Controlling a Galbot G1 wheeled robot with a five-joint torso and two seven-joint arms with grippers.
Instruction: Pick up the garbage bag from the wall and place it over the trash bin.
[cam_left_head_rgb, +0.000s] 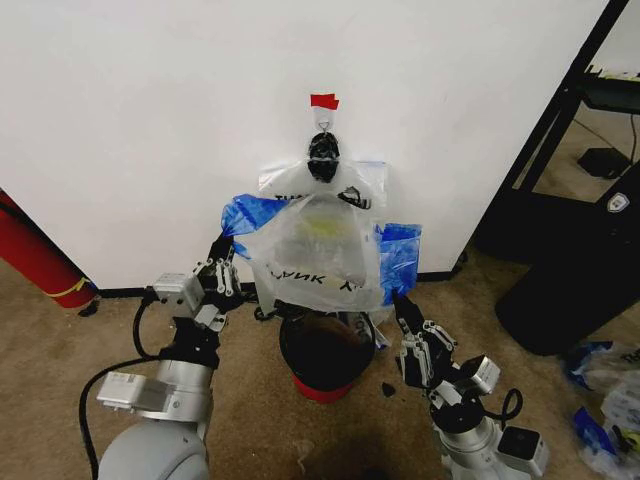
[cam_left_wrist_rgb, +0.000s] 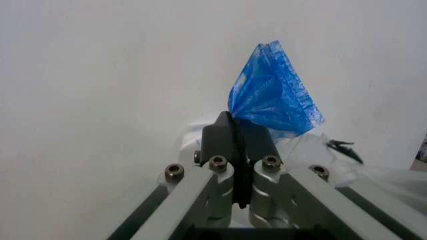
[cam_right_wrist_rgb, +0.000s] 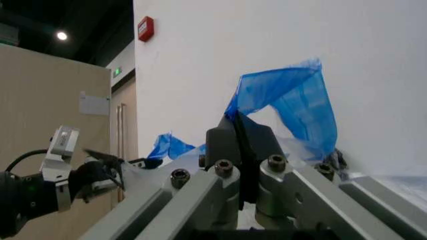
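Working out from the trash bin (cam_left_head_rgb: 322, 352): I judge the job about half done. The garbage bag (cam_left_head_rgb: 318, 250) is off the hook (cam_left_head_rgb: 323, 122) and hangs spread just above the bin, not yet over its rim. My left tool (cam_left_head_rgb: 222, 252) is clenched on its blue edge left of the bin; my right tool (cam_left_head_rgb: 403, 305) pinches the other blue edge. Both arms reach up toward the wall (cam_left_head_rgb: 150, 120) behind.
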